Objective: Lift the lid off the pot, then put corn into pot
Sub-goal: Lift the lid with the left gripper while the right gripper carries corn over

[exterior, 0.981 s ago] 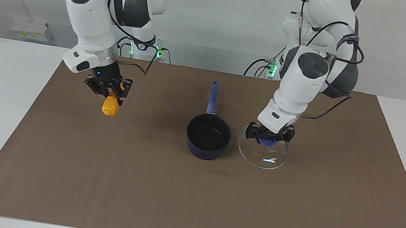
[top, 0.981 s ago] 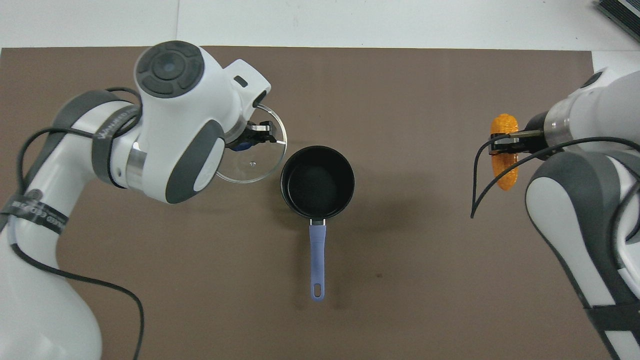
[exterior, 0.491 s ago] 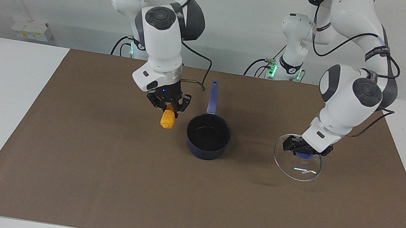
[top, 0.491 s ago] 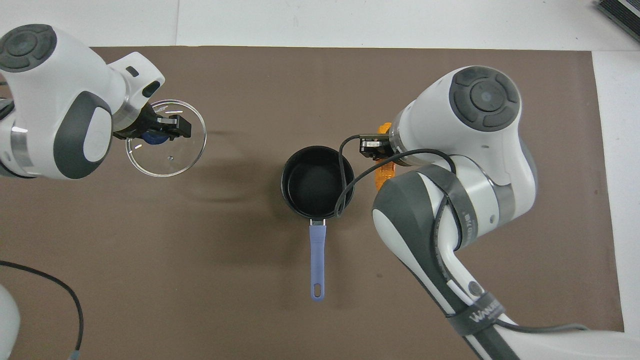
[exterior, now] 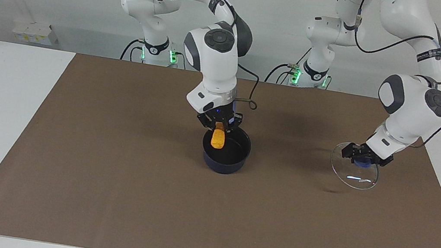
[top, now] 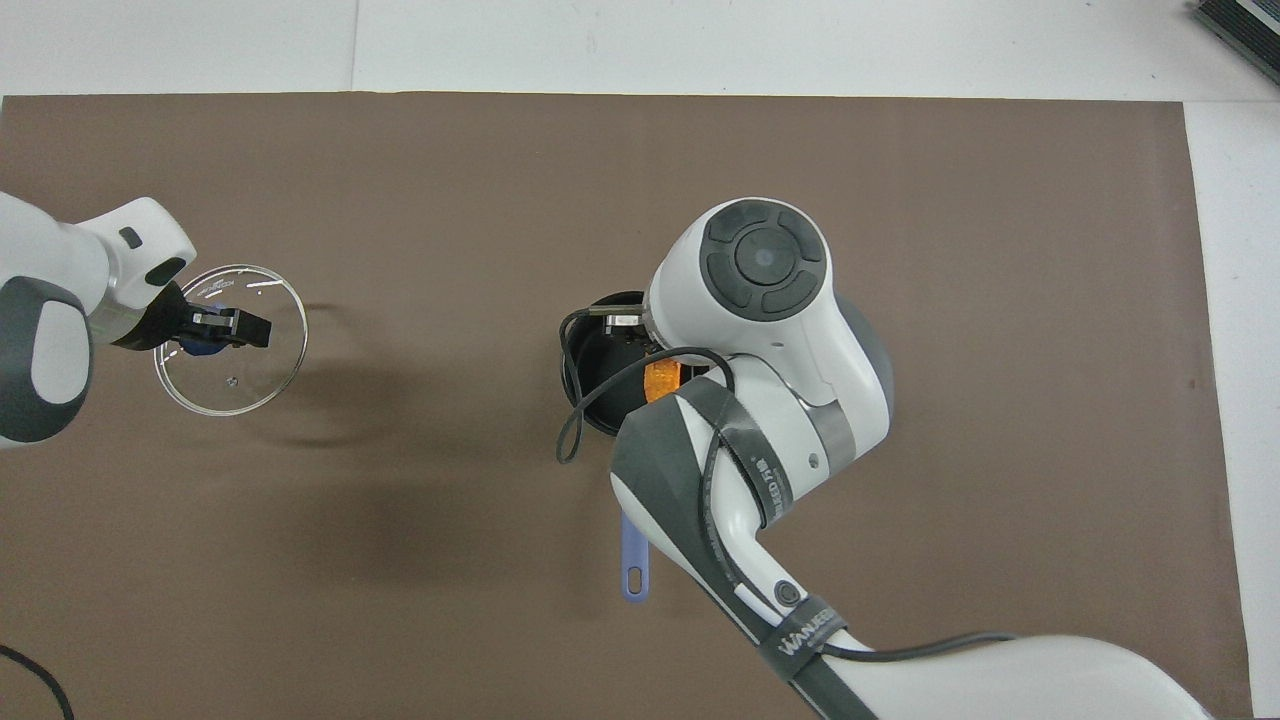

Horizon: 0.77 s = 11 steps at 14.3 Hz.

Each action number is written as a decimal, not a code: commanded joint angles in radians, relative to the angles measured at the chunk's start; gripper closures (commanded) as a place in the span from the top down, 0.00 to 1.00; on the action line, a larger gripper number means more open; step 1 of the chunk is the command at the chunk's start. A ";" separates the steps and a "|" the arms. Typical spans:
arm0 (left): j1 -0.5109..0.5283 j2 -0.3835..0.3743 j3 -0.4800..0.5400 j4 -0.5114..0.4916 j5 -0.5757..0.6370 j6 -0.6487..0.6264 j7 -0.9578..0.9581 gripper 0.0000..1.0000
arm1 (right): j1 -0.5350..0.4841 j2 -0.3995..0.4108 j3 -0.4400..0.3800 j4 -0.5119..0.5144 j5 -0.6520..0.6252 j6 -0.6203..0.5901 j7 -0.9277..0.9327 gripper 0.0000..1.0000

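Clear glossy glass lid point(exterior: 353, 175), matt brown paper-like mat point(exterior: 107, 177), ridged corn point(exterior: 218, 139)

One cam sits high across the counter point(exterior: 4, 109), facing the robots. The other hangs above their end, looking steeply down and forward — half a turn apart. Both share the brown mat point(exterior: 105, 194) and the pot point(exterior: 225, 156).

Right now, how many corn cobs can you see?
1. The corn cob hangs roughly level from the right gripper over the open pot. None shows elsewhere.
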 commanded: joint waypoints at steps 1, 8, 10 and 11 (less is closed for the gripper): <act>0.058 -0.114 -0.012 -0.183 -0.014 0.086 0.107 0.00 | 0.006 0.045 0.000 0.019 -0.006 0.054 0.019 0.00; 0.121 -0.152 -0.011 -0.453 -0.013 0.370 0.266 0.00 | 0.023 0.120 0.000 -0.025 0.002 0.180 0.019 0.12; 0.121 -0.144 -0.009 -0.463 -0.013 0.389 0.274 1.00 | 0.026 0.124 0.000 -0.043 0.005 0.193 0.019 0.19; 0.121 -0.141 -0.011 -0.458 -0.013 0.389 0.274 1.00 | 0.029 0.120 0.000 -0.060 0.005 0.193 0.018 0.22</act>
